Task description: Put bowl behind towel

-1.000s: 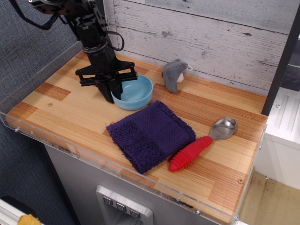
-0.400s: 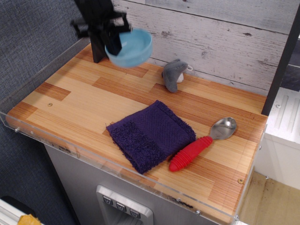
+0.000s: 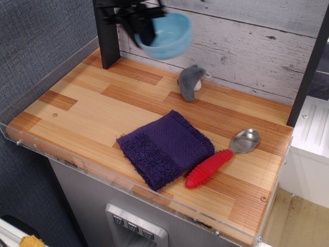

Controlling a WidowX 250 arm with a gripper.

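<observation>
Lifted higher and rightward, bowl (image 3: 167, 35) hangs clamped in hand (image 3: 144, 28).

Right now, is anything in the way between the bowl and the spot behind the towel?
Possibly. The hand holds the light-blue bowl in the air near the back wall. The grey plush toy sits on the counter behind the purple towel, toward its right, so it crowds that landing spot.
</observation>
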